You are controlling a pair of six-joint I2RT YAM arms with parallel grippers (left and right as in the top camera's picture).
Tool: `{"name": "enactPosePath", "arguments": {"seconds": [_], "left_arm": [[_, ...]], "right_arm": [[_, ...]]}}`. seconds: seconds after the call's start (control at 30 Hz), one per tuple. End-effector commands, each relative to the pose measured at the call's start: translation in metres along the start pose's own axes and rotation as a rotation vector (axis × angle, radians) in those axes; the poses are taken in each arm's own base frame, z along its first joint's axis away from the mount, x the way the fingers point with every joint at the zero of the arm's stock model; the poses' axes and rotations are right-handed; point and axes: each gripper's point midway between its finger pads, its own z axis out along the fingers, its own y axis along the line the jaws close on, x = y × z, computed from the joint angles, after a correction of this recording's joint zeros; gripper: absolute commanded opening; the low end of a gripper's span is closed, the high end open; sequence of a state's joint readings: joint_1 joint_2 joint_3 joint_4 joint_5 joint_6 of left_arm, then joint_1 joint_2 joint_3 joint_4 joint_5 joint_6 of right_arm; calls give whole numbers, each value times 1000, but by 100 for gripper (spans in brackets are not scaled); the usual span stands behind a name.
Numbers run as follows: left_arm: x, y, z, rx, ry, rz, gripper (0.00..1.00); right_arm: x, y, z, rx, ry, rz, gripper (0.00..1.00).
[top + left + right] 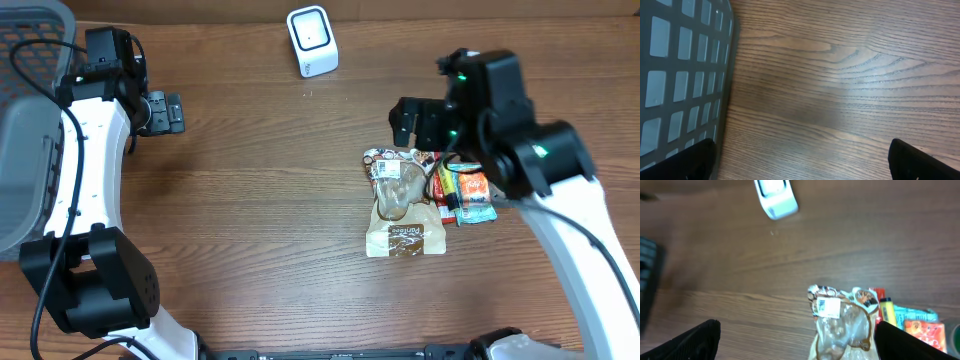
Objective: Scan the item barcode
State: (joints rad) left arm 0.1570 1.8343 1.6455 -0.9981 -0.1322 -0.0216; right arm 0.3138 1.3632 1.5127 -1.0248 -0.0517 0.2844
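Right now the left gripper (170, 112) sits at the far left of the tabletop (250, 210), just beside the grey mesh basket (30, 60). Its jaws are spread wide with nothing between them; the left wrist view shows only bare wood and the basket's wall there.

The right gripper (418, 125) hangs on the right side of the scene, just beyond the far edge of a pile of snack packets (410, 200). Its jaws are likewise fully apart and empty.

In that pile a brown packet with a clear window carries a white barcode label (829, 307). Orange and teal packets (475, 195) lie against it on the right.

The white barcode scanner (312, 40) stands at the far edge of the tabletop, left of the pile and well apart from it.
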Motion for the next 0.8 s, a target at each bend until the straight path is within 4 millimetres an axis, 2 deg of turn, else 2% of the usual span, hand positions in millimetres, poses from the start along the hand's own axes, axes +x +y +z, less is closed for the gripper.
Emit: {"name": "enactPosePath", "arguments": {"seconds": [0.0, 0.3, 0.47, 0.77], "left_arm": [[-7, 1, -4, -5, -21, 16, 100], [-6, 1, -4, -5, -20, 16, 100], [-6, 1, -4, -5, -20, 16, 100], [-7, 1, -4, -5, -21, 16, 100]], "right_arm": [[-13, 5, -44, -33, -116, -6, 100], [-15, 13, -124, -104, -310, -21, 100], [-12, 14, -160, -135, -395, -27, 100], [9, 5, -224, -154, -545, -33, 100]]}}
